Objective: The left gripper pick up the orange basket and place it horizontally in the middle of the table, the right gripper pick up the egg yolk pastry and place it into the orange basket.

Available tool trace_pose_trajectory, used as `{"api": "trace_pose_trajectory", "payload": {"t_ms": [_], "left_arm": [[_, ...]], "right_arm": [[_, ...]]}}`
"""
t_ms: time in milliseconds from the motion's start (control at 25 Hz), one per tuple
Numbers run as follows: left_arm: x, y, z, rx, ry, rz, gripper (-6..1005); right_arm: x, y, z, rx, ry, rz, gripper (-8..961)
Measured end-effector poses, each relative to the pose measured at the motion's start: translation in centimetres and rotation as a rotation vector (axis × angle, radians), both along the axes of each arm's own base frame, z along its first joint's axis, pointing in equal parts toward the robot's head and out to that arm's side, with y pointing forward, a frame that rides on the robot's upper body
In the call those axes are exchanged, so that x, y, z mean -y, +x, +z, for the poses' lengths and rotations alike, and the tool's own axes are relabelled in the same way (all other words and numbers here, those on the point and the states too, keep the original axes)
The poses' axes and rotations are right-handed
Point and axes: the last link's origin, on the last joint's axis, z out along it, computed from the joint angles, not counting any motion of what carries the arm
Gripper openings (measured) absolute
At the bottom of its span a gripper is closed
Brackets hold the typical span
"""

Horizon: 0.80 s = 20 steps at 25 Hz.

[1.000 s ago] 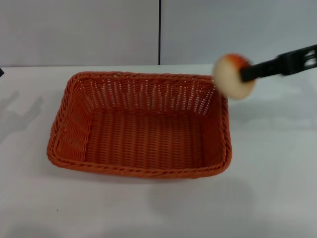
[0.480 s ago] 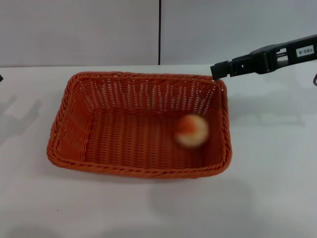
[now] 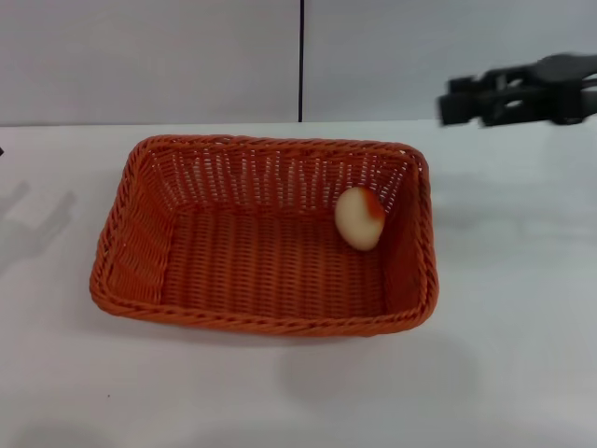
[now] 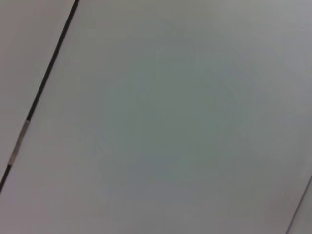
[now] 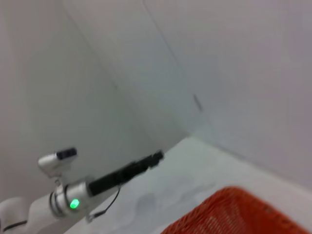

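One egg yolk pastry (image 3: 359, 218) lies in the one orange basket (image 3: 140, 233); the right gripper (image 3: 448, 107) at two o'clock holds nothing, its spread unreadable, and only the right wrist view shows the left gripper (image 5: 157, 157), whose claw state cannot be told.

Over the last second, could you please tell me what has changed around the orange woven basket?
The right gripper let go of the small round egg yolk pastry, which dropped into the orange woven basket and now lies by its right wall. The gripper has since pulled back to the right. The basket stayed where it was on the white table.
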Motion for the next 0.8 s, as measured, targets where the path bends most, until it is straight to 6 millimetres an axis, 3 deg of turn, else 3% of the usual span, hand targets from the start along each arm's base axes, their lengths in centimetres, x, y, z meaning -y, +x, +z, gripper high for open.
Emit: {"api": "trace_pose_trajectory", "payload": {"t_ms": [160,360,400,440,600,680,800], "left_arm": [[0.3,-0.2,-0.1,-0.007,0.017,0.006,785],[0.9,-0.4,-1.1,-0.035,0.065,-0.008,785],[1.0,-0.4,-1.2,-0.044,0.072,-0.011,785],[1.0,-0.4,-1.2,-0.044,0.072,-0.011,785],[1.7,-0.4,-2.8,-0.062,0.112,-0.017,785],[1.7,-0.4,-2.8,-0.062,0.112,-0.017,785],[2.6,0.0,-4.3,-0.057,0.212,-0.012,785]], "right_arm": [[1.9,1.8,1.6,-0.072,0.122,0.017,646],[4.7,6.0,2.2,-0.238,0.298,0.031,644],[5.6,7.8,1.6,-0.308,0.362,0.048,643],[5.6,7.8,1.6,-0.308,0.362,0.048,643],[6.6,11.6,-1.3,-0.387,0.511,0.028,641],[6.6,12.1,-1.8,-0.390,0.534,0.021,641],[6.5,13.6,-3.1,-0.361,0.644,0.015,641]]}}
